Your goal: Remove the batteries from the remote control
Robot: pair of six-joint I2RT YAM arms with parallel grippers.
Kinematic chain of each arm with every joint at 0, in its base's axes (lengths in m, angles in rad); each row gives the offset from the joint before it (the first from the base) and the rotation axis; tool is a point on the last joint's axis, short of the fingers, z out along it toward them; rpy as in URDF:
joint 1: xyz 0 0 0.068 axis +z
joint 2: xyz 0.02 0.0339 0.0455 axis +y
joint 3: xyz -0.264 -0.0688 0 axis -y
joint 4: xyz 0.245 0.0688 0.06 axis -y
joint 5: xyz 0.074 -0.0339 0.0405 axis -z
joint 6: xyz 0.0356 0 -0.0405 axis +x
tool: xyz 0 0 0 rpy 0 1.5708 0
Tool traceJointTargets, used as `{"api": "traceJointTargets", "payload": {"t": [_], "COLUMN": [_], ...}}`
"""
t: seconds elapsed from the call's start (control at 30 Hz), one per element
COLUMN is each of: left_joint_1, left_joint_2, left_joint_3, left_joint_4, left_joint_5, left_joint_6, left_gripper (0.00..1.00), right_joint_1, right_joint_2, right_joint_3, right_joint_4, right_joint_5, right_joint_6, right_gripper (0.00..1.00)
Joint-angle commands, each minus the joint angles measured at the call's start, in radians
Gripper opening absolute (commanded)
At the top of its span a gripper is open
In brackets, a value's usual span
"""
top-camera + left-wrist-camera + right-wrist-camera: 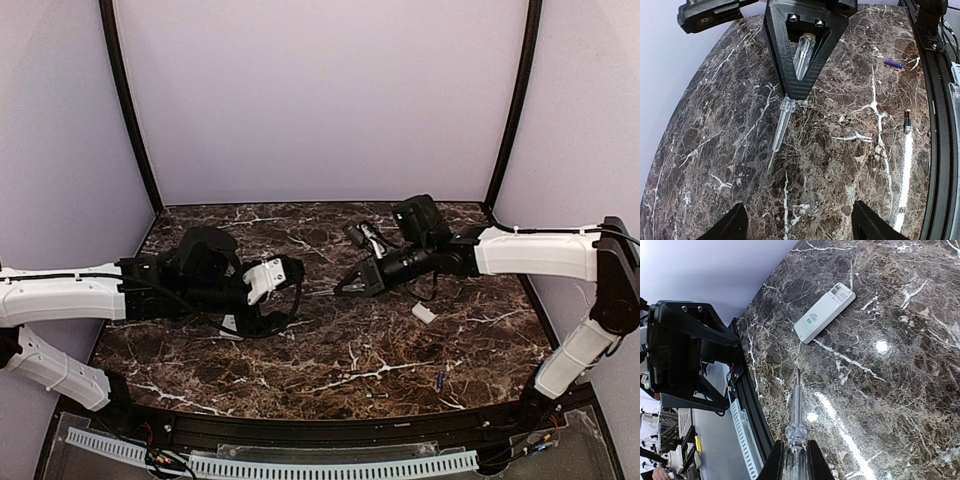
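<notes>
Screwdriver [796, 410] clamped tight in right pincer [795, 446], left pincer [799, 204] wide open and empty; remote [824, 312] lies loose on bench [900, 390] ahead of right pincer, so a prying tip could skate it away.

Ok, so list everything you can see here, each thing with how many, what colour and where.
remote: one, white, flat on the table beyond the screwdriver tip.
batteries: two, one purple, one darker, loose and apart on the table near its near edge.
small cover: one, white, on the table beside the right arm.
screwdriver: one, clear handle with metal shaft, held in the right gripper.
table: one, dark brown marble with white veins.
left gripper: one, black, open and empty.
right gripper: one, black, shut on the screwdriver.
</notes>
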Motion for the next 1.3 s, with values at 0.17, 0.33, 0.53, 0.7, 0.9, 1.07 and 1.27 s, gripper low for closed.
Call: {"api": "traceJointTargets", "payload": {"t": [0.17,0.33,0.53,0.7,0.9,1.07,1.27], "left_joint_1": [-0.023,-0.023,-0.023,-0.025,-0.03,-0.032,-0.032], "left_joint_2": [0.108,0.157,0.206,0.236,0.242,0.239,0.215], "left_joint_3": [0.072,0.08,0.103,0.119,0.122,0.113,0.08], "left_joint_4": [0.057,0.108,0.118,0.119,0.125,0.135,0.169], "left_joint_5": [0.039,0.037,0.061,0.072,0.089,0.096,0.057], "left_joint_6": [0.062,0.062,0.063,0.059,0.05,0.03,-0.022], "left_gripper": [0.6,0.5,0.34,0.19,0.03,0.0,0.0], "right_joint_1": [0.044,0.056,0.066,0.073,0.077,0.077,0.077], "right_joint_2": [0.029,0.03,0.035,0.038,0.046,0.044,0.015], "right_joint_3": [0.047,0.049,0.052,0.05,0.05,0.055,0.051], "right_joint_4": [-0.012,-0.014,-0.012,-0.011,-0.011,-0.012,-0.029], "right_joint_5": [-0.065,-0.088,-0.098,-0.098,-0.097,-0.082,-0.024], "right_joint_6": [-0.015,-0.019,-0.017,-0.015,-0.012,-0.011,-0.018], "right_gripper": [0.0,0.0,0.0,0.0,0.0,0.0,0.13]}}
